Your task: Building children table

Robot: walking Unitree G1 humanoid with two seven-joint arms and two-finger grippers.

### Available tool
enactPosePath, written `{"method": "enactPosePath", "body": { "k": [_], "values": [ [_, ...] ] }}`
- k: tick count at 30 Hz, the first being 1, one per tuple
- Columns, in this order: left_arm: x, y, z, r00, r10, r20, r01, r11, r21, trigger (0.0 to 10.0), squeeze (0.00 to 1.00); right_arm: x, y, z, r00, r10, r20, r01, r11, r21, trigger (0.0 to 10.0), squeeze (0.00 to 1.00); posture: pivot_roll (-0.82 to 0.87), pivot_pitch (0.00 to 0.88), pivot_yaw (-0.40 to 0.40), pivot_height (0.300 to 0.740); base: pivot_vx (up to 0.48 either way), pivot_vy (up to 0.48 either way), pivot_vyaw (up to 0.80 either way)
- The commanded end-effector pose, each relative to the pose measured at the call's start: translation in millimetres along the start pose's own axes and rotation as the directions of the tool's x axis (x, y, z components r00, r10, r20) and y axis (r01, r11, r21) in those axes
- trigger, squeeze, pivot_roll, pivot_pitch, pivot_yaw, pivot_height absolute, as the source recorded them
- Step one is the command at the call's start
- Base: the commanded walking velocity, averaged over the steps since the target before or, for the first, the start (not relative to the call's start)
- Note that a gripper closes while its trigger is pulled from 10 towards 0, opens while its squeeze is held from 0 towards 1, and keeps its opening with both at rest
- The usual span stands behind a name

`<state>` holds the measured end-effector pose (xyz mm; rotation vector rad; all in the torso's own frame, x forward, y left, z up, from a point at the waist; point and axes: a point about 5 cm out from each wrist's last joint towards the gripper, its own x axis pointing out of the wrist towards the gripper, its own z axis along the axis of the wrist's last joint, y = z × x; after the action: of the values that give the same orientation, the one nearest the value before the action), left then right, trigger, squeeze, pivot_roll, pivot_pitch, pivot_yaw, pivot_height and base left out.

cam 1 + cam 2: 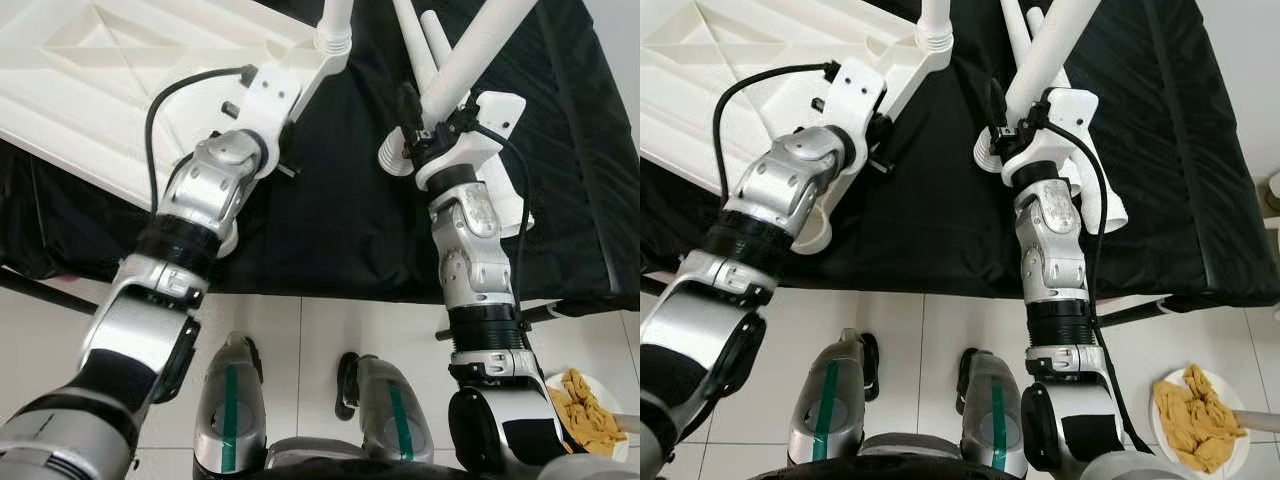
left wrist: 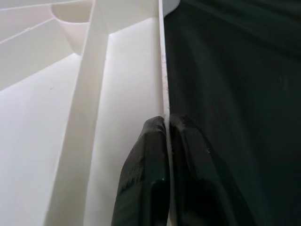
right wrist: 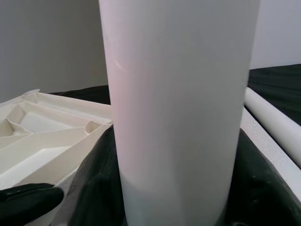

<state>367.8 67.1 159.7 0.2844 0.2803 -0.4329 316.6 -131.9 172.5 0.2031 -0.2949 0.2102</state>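
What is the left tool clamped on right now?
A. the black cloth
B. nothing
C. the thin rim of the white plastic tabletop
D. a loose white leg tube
C: the left tool pinches the thin rim of the upturned white plastic tabletop, beside the black cloth.

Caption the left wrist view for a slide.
Left pincer shut on the white tabletop's rim, beside black cloth.
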Motion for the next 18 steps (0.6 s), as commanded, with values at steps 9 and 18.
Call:
{"method": "enactPosePath", "body": {
  "k": [9,18],
  "values": [
    [17.7,-17.7,22,0.991,0.137,0.005,-0.137,0.991,-0.003,10.0,0.00,-1.0,3.7,1,1.000,0.000,0.015,0.000,1.000,0.008,10.0,0.00,0.06,0.086,-0.022,0.740,0.000,0.000,0.00],
    [20.6,-32.5,40,0.986,0.105,0.129,-0.118,0.989,0.091,10.0,0.00,-0.5,9.7,-2,1.000,0.019,0.003,-0.019,1.000,0.024,10.0,0.00,0.07,0.114,-0.033,0.740,0.000,0.000,0.00]
  ]
}}
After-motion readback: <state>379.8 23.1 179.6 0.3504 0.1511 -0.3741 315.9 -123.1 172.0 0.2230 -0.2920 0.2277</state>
